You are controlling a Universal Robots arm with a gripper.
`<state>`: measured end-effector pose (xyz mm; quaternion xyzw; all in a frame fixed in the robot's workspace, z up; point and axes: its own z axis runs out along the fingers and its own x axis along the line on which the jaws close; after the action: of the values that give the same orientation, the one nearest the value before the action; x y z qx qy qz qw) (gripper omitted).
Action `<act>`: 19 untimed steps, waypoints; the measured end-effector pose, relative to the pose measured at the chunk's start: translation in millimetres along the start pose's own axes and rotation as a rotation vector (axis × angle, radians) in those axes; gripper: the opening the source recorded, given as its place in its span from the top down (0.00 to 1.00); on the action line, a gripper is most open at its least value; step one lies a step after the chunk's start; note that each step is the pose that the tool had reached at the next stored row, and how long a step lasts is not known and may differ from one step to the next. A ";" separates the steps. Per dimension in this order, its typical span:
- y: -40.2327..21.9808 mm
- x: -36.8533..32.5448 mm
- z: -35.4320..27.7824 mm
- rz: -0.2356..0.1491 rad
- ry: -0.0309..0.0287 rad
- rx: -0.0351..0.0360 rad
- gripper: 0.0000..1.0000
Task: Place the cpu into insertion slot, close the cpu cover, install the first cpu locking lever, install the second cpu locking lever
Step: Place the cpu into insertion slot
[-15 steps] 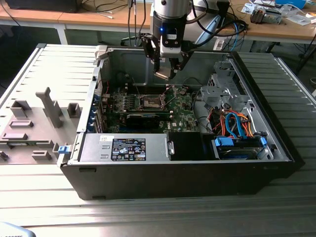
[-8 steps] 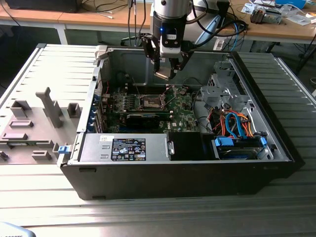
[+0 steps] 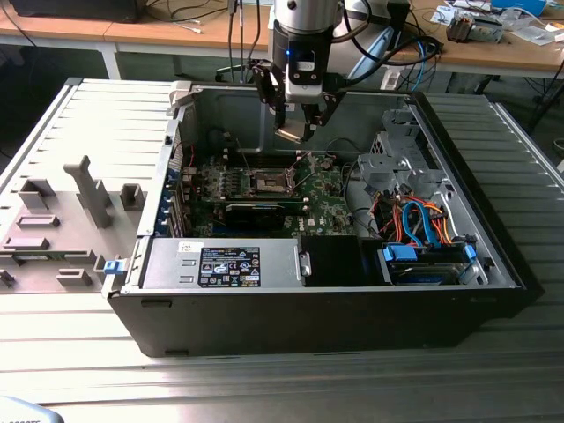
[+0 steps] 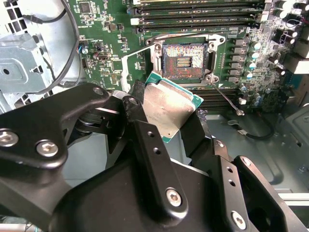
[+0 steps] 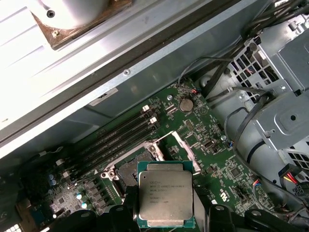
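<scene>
My gripper hangs above the open computer case, shut on the cpu. In both wrist views the cpu is a silver-topped square chip with a green edge, pinched between the black fingers. It sits a short way above and beside the insertion slot, whose dark centre lies bare on the green motherboard. The cpu cover stands swung open at the socket's side. A thin wire locking lever is raised off the socket; another runs along its far edge.
Memory slots lie beside the socket. A grey drive cage and orange and blue cables fill the case's side at the exterior view's right. A black card and the power supply sit nearer. A grey fixture plate lies outside.
</scene>
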<state>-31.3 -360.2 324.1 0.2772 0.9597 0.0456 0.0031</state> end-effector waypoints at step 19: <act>-0.1 0.0 1.3 0.010 -0.0009 -0.0002 0.45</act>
<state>-31.3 -360.2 322.8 0.2819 0.9584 0.0456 0.0033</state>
